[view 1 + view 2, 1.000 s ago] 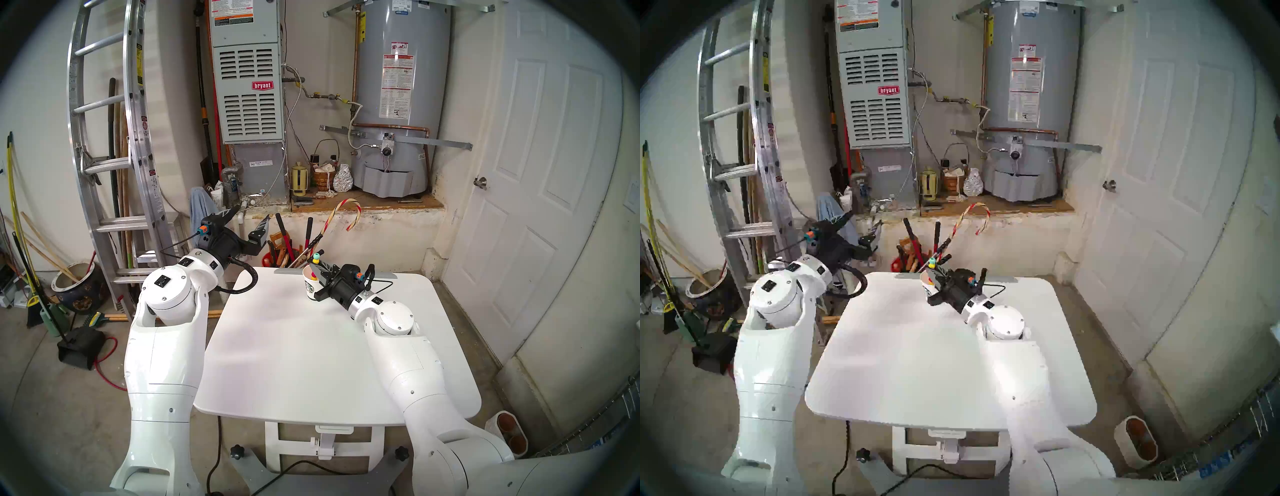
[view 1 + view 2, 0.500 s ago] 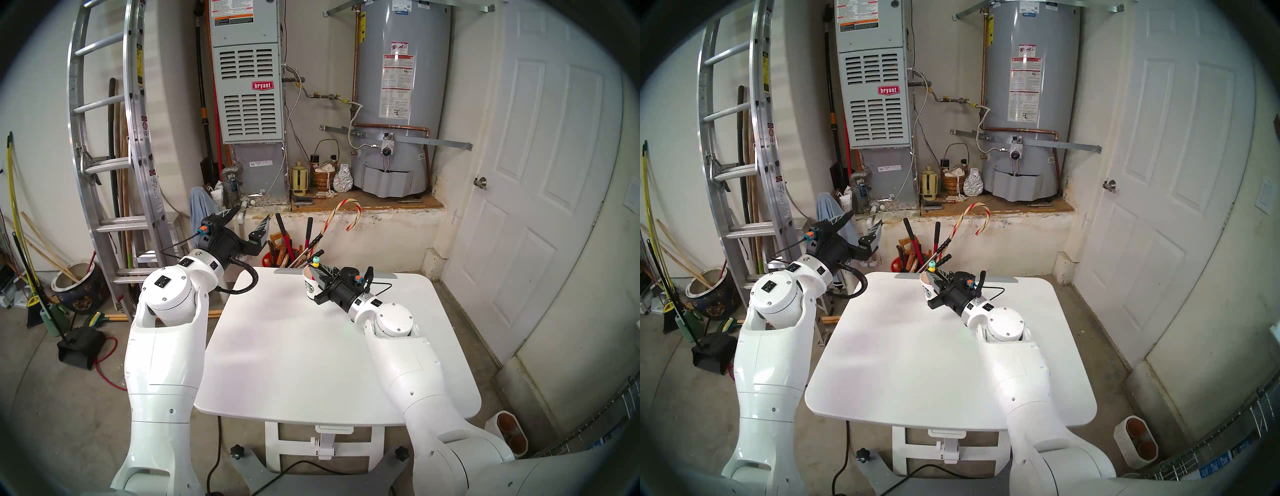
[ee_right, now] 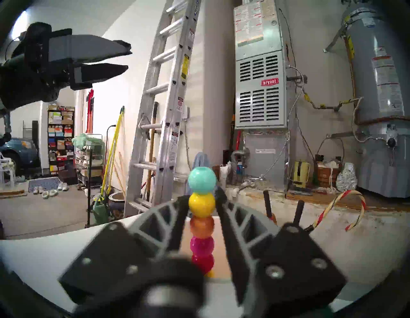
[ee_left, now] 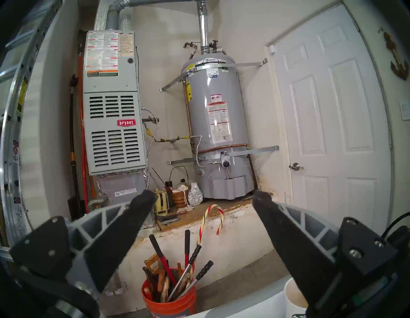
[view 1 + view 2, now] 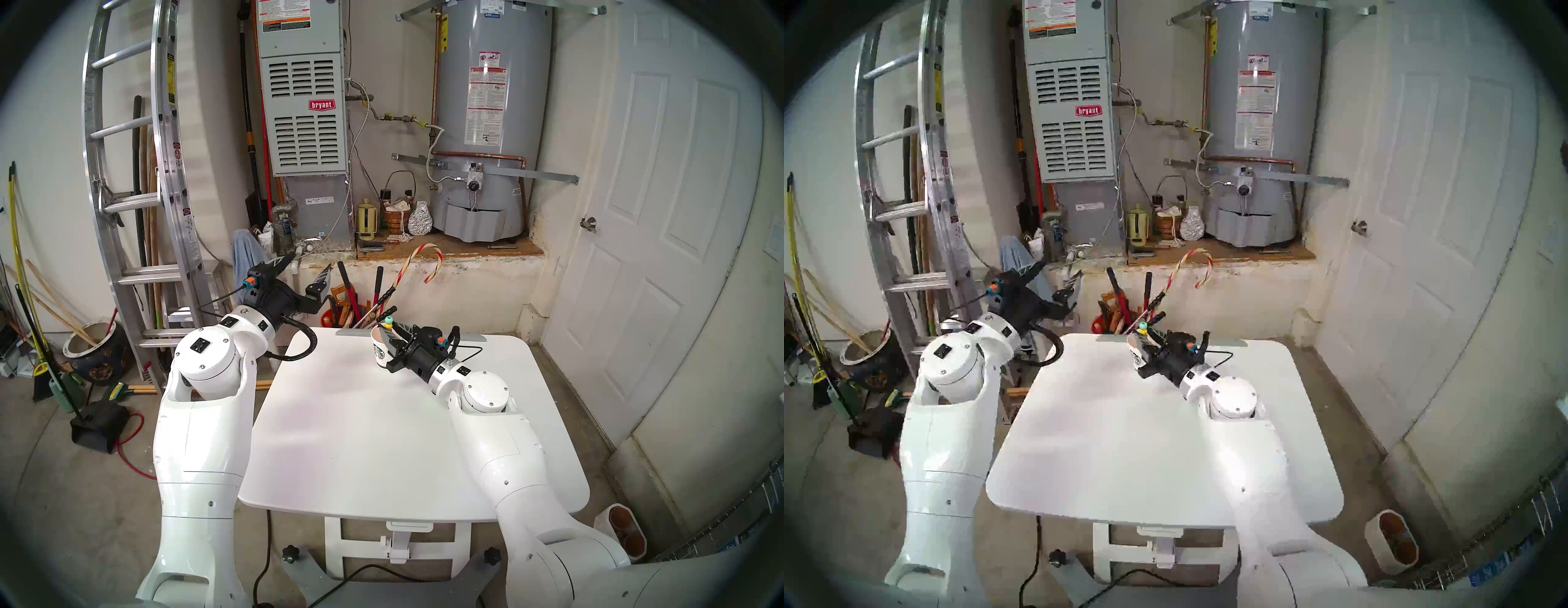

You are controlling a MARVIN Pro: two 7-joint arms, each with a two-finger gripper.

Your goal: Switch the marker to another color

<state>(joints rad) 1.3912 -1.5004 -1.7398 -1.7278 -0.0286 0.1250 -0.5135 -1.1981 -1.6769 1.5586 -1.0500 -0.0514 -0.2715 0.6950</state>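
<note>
Right pincer (image 3: 202, 195) narrowly parted around marker (image 3: 202, 222) in cup (image 5: 379, 350); left pincer (image 4: 204, 197) wide.

A white table (image 5: 382, 446) carries one paper cup (image 5: 380, 351) near its far edge.

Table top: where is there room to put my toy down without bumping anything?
Most of the white table is bare: the whole near half and the left side. It is crowded only at the far edge, where the paper cup stands with the marker in it and the right claw around them.
</note>
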